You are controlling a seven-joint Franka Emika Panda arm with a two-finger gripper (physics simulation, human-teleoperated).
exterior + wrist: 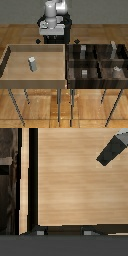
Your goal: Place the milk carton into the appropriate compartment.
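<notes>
Tan tray (12,52) w/ milk carton (32,63) upright; no legible labels.

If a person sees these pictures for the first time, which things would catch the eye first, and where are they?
The eye goes first to the small pale milk carton, standing upright and alone in the tan wooden tray on the exterior view's left. Next comes the dark four-cell bin on the right, with small grey items in its cells. The white robot arm waits behind, above the tray's far edge.

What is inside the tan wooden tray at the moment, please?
Only the milk carton, standing upright on the bare tray floor. The near wall hides a thin strip of floor behind it.
</notes>
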